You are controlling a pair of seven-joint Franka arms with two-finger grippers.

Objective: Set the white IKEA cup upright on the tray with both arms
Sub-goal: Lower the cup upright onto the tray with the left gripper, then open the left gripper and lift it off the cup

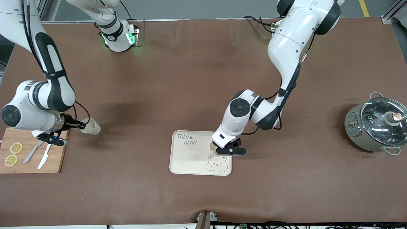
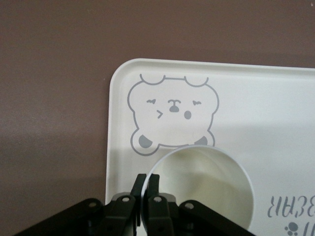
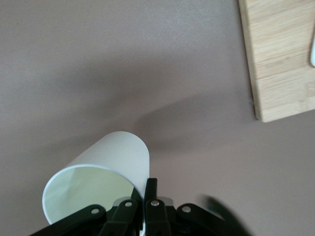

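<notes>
High front overview, two close downward wrist views

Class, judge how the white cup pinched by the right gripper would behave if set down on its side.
The cup, shut by its rim in the right gripper, looks round and tapered, so it would probably roll in a curve. Its thin wall suggests it is light and easily nudged.

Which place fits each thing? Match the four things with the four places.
Things:
1. white cup in left pincer
2. white cup in right pincer
3. grey lidded cooking pot
4. two lemon slices

Places:
A. on the wooden cutting board
B. toward the left arm's end of the table
C. on the cream bear-face tray
D. tilted, beside the board

Pairs: 1-C, 2-D, 3-B, 4-A
</notes>
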